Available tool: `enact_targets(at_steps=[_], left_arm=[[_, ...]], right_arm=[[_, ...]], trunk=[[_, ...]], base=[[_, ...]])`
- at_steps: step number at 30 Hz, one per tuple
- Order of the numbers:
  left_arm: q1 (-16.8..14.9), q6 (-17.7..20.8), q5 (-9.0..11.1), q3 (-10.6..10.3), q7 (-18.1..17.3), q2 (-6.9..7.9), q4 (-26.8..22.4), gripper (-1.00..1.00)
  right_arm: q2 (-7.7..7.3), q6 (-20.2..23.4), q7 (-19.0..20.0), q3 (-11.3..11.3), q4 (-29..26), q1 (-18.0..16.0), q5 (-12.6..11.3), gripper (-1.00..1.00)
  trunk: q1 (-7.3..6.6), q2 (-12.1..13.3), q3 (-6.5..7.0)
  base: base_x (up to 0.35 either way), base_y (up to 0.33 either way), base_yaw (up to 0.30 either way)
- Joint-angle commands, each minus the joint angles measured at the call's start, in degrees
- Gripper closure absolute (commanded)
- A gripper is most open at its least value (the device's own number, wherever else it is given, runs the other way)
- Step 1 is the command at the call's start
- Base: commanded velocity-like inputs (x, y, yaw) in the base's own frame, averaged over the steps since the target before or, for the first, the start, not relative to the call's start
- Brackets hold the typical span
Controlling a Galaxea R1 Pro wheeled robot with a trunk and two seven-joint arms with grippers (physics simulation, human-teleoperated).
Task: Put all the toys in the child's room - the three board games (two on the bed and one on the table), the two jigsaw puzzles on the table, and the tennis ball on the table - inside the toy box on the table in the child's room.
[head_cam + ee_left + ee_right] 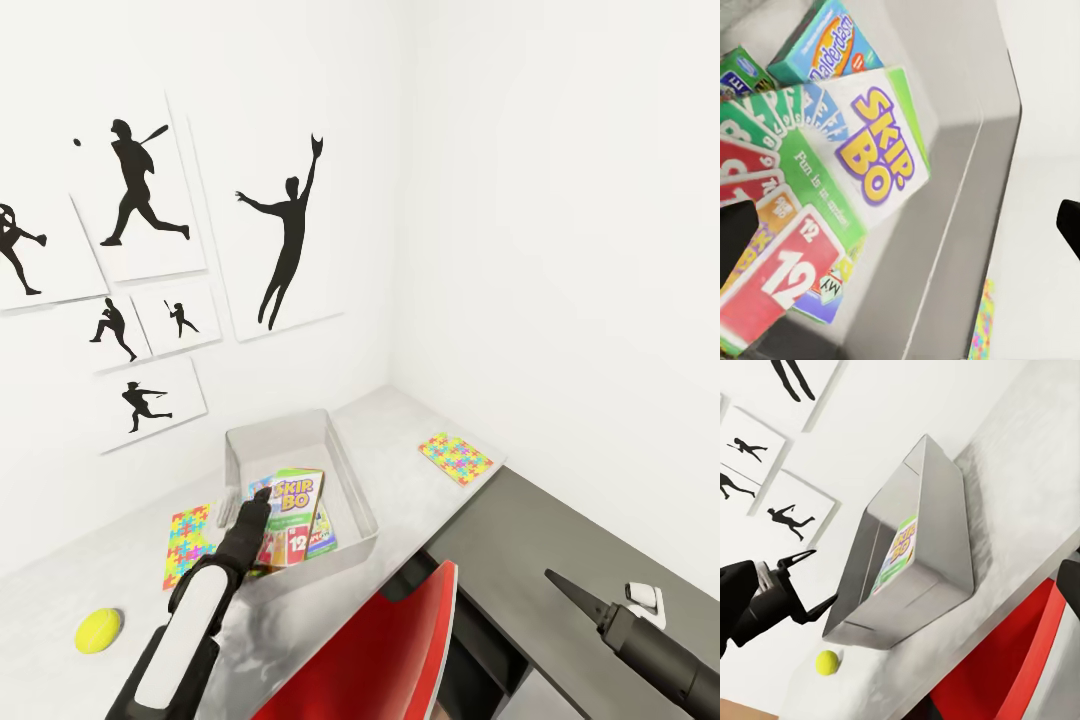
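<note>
Where the left gripper [816,581] hangs spread, it hides the toy box [345,465] rim; right gripper's [570,590] spread unclear.

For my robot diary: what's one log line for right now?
left gripper: open over toy box | board games: in box | tennis ball: on table

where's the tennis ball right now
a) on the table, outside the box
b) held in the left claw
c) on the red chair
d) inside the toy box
a: the tennis ball lies on the pale table, apart from the toy box, while the left claw hangs open over the games in the box and holds nothing.
</note>
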Motion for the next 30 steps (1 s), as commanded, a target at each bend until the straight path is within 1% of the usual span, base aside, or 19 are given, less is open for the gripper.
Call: enact_targets(at_steps=[1,2,3,5,6,8,9,10,12,13,16,18,19,22,23,24,25,28,30], left_arm=[[-0.05,1.30,0.39,0.49,0.21,0.99,-0.11,-1.00],[-0.06,2.51,0.59,1.07,0.11,1.92,-0.13,-1.00],[-0.07,5.12,1.34,2.41,-0.27,3.63,-0.17,-1.00],[-0.07,8.23,2.86,4.03,-1.11,5.23,-0.19,-1.00],[-0.08,10.04,3.99,5.01,-1.75,6.01,-0.20,-1.00],[-0.10,14.27,6.87,7.28,-3.49,7.70,-0.21,-1.00],[-0.13,16.68,8.57,8.59,-4.52,8.63,-0.21,-1.00],[-0.28,22.02,12.30,11.31,-6.67,10.71,-0.19,-1.00],[-0.81,27.85,16.11,13.92,-8.65,12.91,-0.12,-1.00],[-1.89,33.63,19.77,16.26,-10.10,15.06,0.03,-1.00],[-3.67,41.42,24.44,19.62,-11.41,18.18,0.22,-1.00],[-4.52,45.89,26.88,21.98,-11.91,20.17,0.33,-1.00],[-5.06,49.94,28.68,24.28,-12.22,22.14,0.41,-1.00],[-5.51,54.63,30.34,26.91,-12.51,25.31,0.56,-1.00],[-5.62,56.51,30.99,27.91,-12.72,27.77,0.66,-1.00],[-5.61,57.19,31.23,28.25,-12.81,29.14,0.76,-1.00],[-5.50,58.17,31.53,28.69,-12.97,32.01,1.01,-1.00],[-4.88,59.06,31.73,29.01,-13.18,36.11,1.69,-1.00],[-3.55,59.42,31.79,29.12,-13.31,38.24,2.76,-1.00]], right_arm=[[-0.02,0.36,-0.03,-0.01,-0.03,-0.01,-0.28,-1.00],[-0.02,0.37,-0.02,-0.01,-0.03,-0.01,-0.28,-1.00],[-0.03,0.37,0.01,-0.04,-0.03,-0.01,-0.28,-1.00],[-0.09,0.37,0.05,-0.08,-0.03,-0.01,-0.28,-1.00],[-0.11,0.38,0.06,-0.12,-0.03,-0.01,-0.28,-1.00],[-0.17,0.38,0.08,-0.18,-0.03,-0.01,-0.28,-1.00],[-0.19,0.38,0.10,-0.20,-0.03,-0.01,-0.28,-1.00],[-0.23,0.38,0.14,-0.22,-0.03,-0.01,-0.28,-1.00],[-0.25,0.38,0.16,-0.24,-0.03,-0.01,-0.28,-1.00],[-0.26,0.38,0.18,-0.25,-0.03,-0.01,-0.28,-1.00],[-0.27,0.38,0.19,-0.26,-0.03,-0.01,-0.28,-1.00],[-0.27,0.38,0.19,-0.27,-0.03,-0.01,-0.28,-1.00],[-0.28,0.38,0.20,-0.27,-0.03,-0.01,-0.28,-1.00],[-0.26,0.38,0.20,-0.27,-0.03,-0.01,-0.28,-1.00],[-0.21,0.38,0.20,-0.26,-0.03,-0.01,-0.28,-1.00],[-0.17,0.38,0.18,-0.22,-0.03,-0.01,-0.28,-1.00],[-0.11,0.36,0.11,-0.13,-0.03,-0.01,-0.28,-1.00],[-0.07,0.33,0.03,-0.03,-0.03,-0.01,-0.27,-1.00],[-0.05,0.32,-0.01,0.01,-0.03,-0.01,-0.24,-1.00]], trunk=[[0.04,-0.12,-0.11],[0.04,-0.12,-0.11],[0.04,-0.12,-0.11],[0.04,-0.12,-0.11],[0.04,-0.12,-0.11],[0.04,-0.12,-0.11],[0.04,-0.12,-0.11],[0.04,-0.12,-0.11],[0.04,-0.12,-0.11],[0.04,-0.12,-0.11],[0.04,-0.12,-0.11],[0.04,-0.12,-0.11],[0.04,-0.12,-0.11],[0.04,-0.12,-0.11],[0.04,-0.12,-0.11],[0.04,-0.12,-0.11],[0.04,-0.12,-0.11],[0.04,-0.12,-0.11],[0.04,-0.12,-0.11]], base=[[0.000,0.000,0.000],[0.000,0.000,0.000],[0.000,0.000,0.000],[0.000,0.000,0.000],[0.000,0.000,0.000],[0.000,0.000,0.000],[0.000,0.000,0.000],[0.000,0.000,0.000],[0.000,0.000,0.000],[0.000,0.000,0.000],[0.000,0.000,0.000],[0.000,0.000,0.000],[0.000,0.000,0.000],[0.000,0.000,0.000],[0.000,0.000,0.000],[0.000,0.000,0.000],[0.000,0.000,0.000],[0.000,0.000,0.000],[0.000,0.000,0.000]])
